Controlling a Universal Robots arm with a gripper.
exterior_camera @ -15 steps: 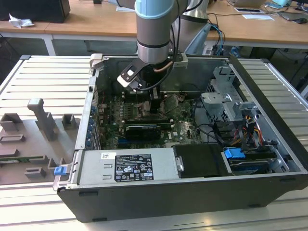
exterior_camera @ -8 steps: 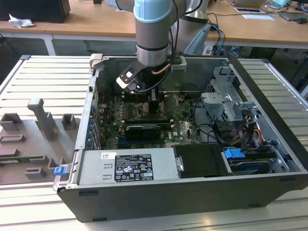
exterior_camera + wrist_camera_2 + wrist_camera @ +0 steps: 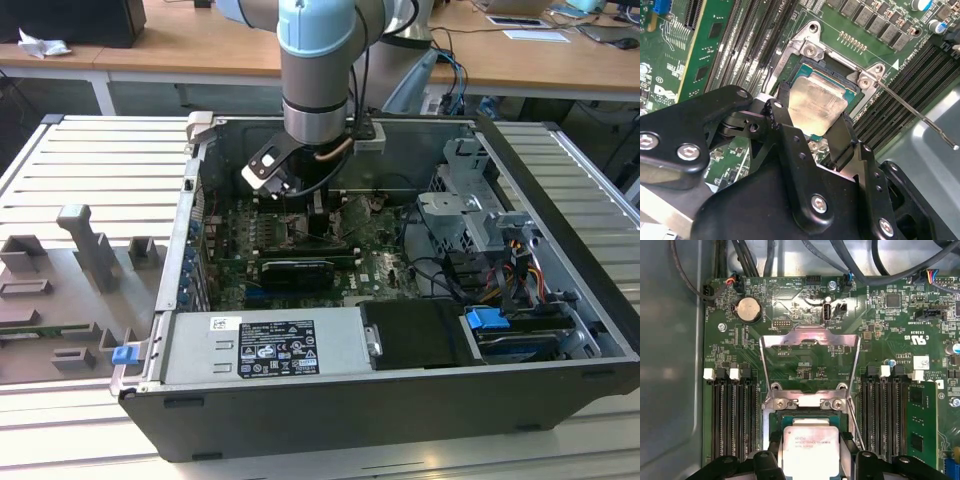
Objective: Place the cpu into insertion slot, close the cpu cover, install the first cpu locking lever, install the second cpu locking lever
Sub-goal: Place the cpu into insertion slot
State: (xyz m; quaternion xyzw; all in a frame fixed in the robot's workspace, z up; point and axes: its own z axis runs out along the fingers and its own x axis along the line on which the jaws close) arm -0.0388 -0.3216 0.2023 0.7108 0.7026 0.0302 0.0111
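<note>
The cpu (image 3: 816,106) shows its pale silver face in both wrist views, and my gripper (image 3: 812,116) is shut on it, one black finger (image 3: 781,112) against each side. The chip (image 3: 810,450) sits low over the insertion slot (image 3: 832,74), whose dark frame shows around its edges. The cpu cover (image 3: 810,336) is swung open and stands up behind the socket, a silver frame with a cut-out centre. A thin locking lever (image 3: 917,115) sticks out sideways past the socket's corner. In the exterior view the arm (image 3: 315,100) reaches down into the open computer case (image 3: 560,300).
Black memory slots (image 3: 732,420) flank the socket, with a green memory module (image 3: 921,425) in one. A coin battery (image 3: 748,309) and cables (image 3: 755,255) lie beyond the cover. The case holds a power supply (image 3: 265,345) and a drive cage (image 3: 480,215). A grey fixture (image 3: 80,260) sits outside.
</note>
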